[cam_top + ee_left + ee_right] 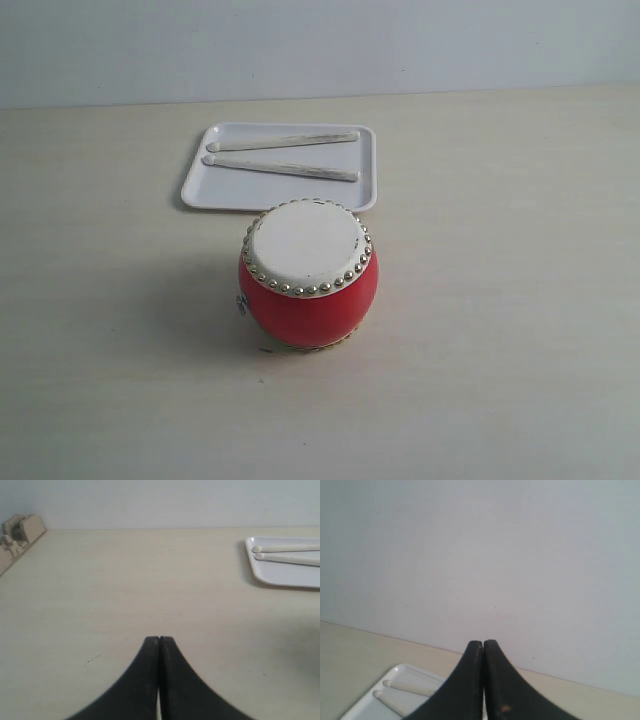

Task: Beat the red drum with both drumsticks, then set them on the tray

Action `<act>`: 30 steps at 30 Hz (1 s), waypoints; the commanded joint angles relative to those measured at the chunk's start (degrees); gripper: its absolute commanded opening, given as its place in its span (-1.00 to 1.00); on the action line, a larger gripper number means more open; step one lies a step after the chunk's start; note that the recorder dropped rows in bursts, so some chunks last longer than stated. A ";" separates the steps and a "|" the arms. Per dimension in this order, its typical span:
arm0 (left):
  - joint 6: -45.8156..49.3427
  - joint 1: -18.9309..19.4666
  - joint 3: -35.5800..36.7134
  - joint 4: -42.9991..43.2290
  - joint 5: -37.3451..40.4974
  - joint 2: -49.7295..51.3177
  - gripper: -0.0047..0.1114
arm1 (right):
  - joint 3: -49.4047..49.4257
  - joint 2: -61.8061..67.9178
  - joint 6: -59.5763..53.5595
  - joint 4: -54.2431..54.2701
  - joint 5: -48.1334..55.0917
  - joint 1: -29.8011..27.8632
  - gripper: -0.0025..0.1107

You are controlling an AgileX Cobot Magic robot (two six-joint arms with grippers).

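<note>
We are seeing the glossy, barrel-shaped red drum (308, 285), cream-headed and stud-ringed, sitting mid-tabletop (520, 330). Both pale wooden drumsticks (290, 168) are lying in the flat white tray (210, 190) just behind it, toward the far edge. Our left fingers (146, 680) and right fingers (470, 680) are clenching empty.

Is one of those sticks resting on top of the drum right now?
No, both drumsticks lie side by side in the white tray, and the head of the red drum is bare.

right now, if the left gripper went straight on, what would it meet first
Likely nothing near: the left gripper, jaws shut, points over bare table; the tray sits off its line.
</note>
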 commanded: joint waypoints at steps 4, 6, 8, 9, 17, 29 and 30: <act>-0.07 0.22 0.04 0.12 0.02 -0.30 -0.92 | 17.34 -12.06 -1.11 -4.85 -10.02 -3.06 -0.96; -0.07 0.22 0.04 0.12 0.02 -0.30 -0.92 | 23.88 -18.94 -1.11 -4.70 -12.44 -6.38 -0.96; -0.07 0.22 0.04 0.12 0.02 -0.30 -0.92 | 30.85 -28.31 -0.54 -2.78 -14.67 -10.74 -0.96; -0.07 0.22 0.04 0.12 0.02 -0.30 -0.92 | 34.05 -33.17 -0.54 -1.56 -15.44 -12.62 -0.96; -0.07 0.22 0.04 0.12 0.02 -0.30 -0.92 | 47.78 -61.20 -0.78 -0.11 -18.53 -20.34 -0.96; -0.07 0.22 0.04 0.12 0.02 -0.30 -0.92 | 50.06 -68.10 5.56 -2.40 -13.51 -20.20 -0.96; -0.07 0.22 0.04 0.12 0.02 -0.30 -0.92 | 50.77 -68.10 8.31 -7.23 -12.41 -20.20 -0.96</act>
